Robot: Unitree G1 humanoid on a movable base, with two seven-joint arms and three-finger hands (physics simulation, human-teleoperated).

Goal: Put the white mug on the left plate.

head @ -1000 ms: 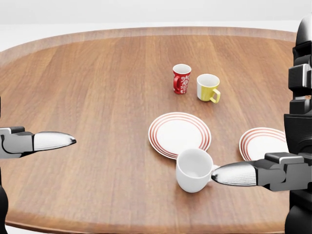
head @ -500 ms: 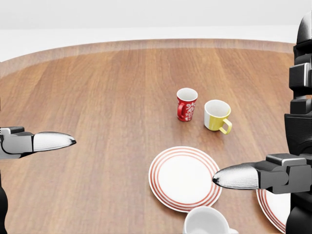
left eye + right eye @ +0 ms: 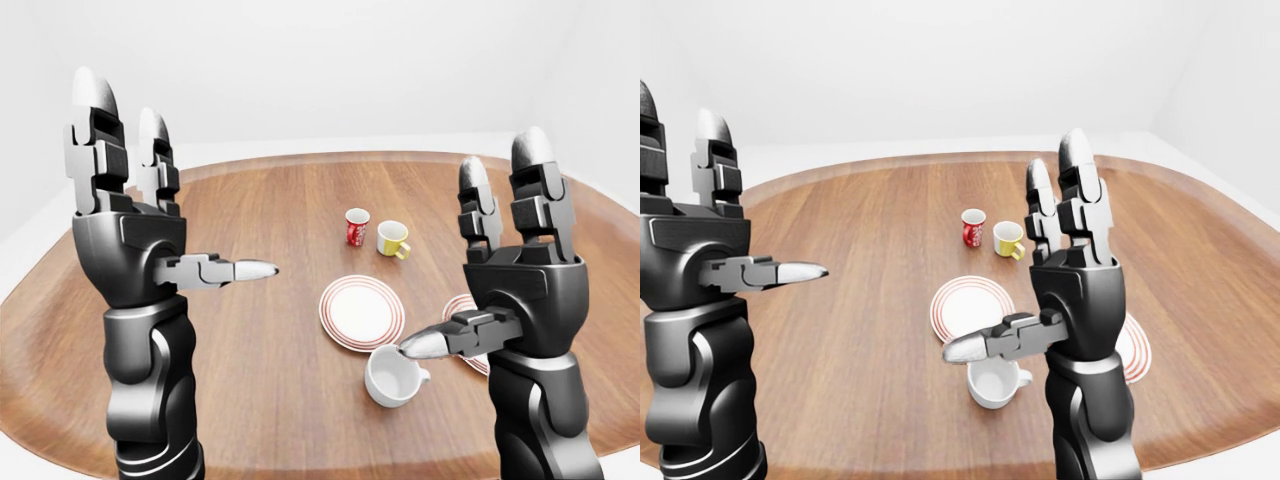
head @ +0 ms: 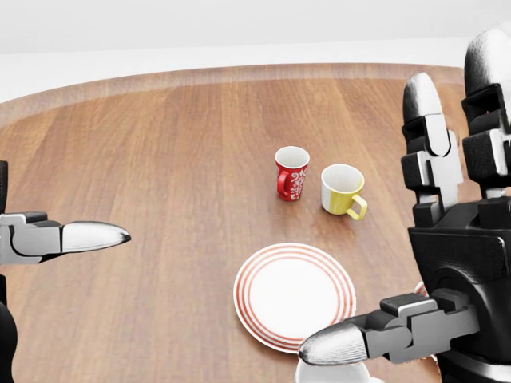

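The white mug [image 3: 395,375] stands upright on the wooden table [image 3: 270,390], just below the left plate [image 3: 362,312], a white plate with red rings. In the head view only the mug's rim [image 4: 331,373] shows at the bottom edge. My right hand [image 3: 462,250] is open with its fingers pointing up. Its thumb tip hangs over the mug, and whether it touches the mug does not show. My left hand [image 3: 180,180] is also open and empty, raised well to the left of the plates.
A red patterned mug [image 3: 356,227] and a yellow mug [image 3: 393,238] stand side by side above the left plate. A second red-ringed plate [image 3: 1135,350] lies to the right, mostly hidden behind my right forearm. The table's rim curves round the top.
The head view tilted, sliding the table's things down, then slightly left. My right hand came left and further into view, fingers upright. The left hand barely moved.
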